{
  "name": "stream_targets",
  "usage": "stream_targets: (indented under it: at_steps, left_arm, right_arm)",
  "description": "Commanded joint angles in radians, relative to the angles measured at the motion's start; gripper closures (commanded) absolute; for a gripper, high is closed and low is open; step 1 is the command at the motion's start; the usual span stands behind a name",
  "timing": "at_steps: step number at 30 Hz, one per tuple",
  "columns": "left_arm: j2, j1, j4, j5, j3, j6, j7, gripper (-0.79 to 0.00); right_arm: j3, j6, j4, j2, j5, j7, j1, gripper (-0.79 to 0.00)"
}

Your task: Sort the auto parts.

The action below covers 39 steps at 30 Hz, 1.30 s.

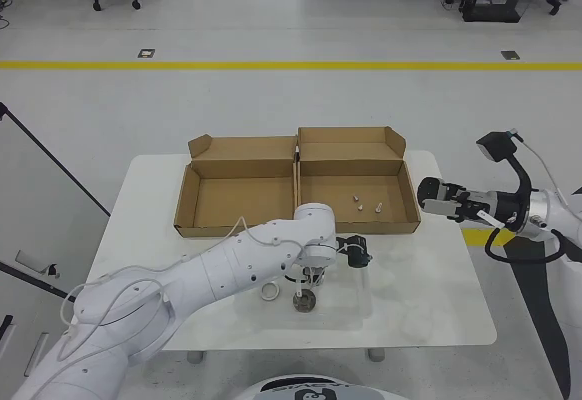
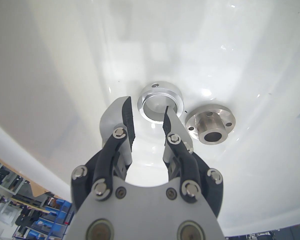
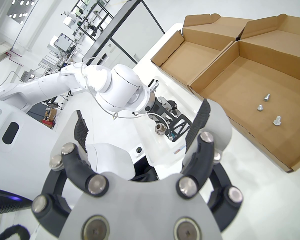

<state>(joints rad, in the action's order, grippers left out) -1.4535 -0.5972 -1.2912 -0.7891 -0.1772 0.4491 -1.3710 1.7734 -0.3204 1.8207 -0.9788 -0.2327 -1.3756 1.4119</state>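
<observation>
Left gripper up close, claw released, hanging low in the white tray at the table's near side. One pad sits outside the silver collar ring, the other over its bore, and that looks lined up to pinch the ring's wall. Flanged hub lies just beside the ring, untouched. Three bolts lie in the far right box, so fasteners go there, I'd say. Right gripper, fingers spread, hangs off the table's right edge, out of the way.
</observation>
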Motion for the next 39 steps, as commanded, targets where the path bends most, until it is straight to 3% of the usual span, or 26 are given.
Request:
stream_targets:
  at_steps: [1,31,33,34,35,39]
  left_arm:
    - [-0.002,0.002,0.006,0.004,0.002,0.001,0.001,-0.289]
    - [-0.019,-0.004,0.057,0.011,-0.001,0.024,0.024,-0.286]
    - [-0.022,-0.007,0.063,0.011,0.002,0.026,0.026,-0.259]
    - [-0.023,-0.007,0.067,0.011,0.002,0.023,0.023,-0.175]
    - [-0.025,-0.007,0.068,0.009,0.002,0.021,0.021,0.000]
    - [-0.031,-0.007,0.070,0.001,-0.004,0.012,0.024,0.000]
  right_arm:
    - [0.000,0.000,0.000,0.000,0.000,0.000,0.000,-0.785]
    - [0.000,0.000,0.000,0.000,0.000,0.000,0.000,-0.785]
    - [0.000,0.000,0.000,0.000,0.000,0.000,0.000,-0.785]
    - [0.000,0.000,0.000,0.000,0.000,0.000,0.000,-0.785]
    - [0.000,0.000,0.000,0.000,0.000,0.000,0.000,-0.785]
    - [0.000,0.000,0.000,0.000,0.000,0.000,0.000,-0.785]
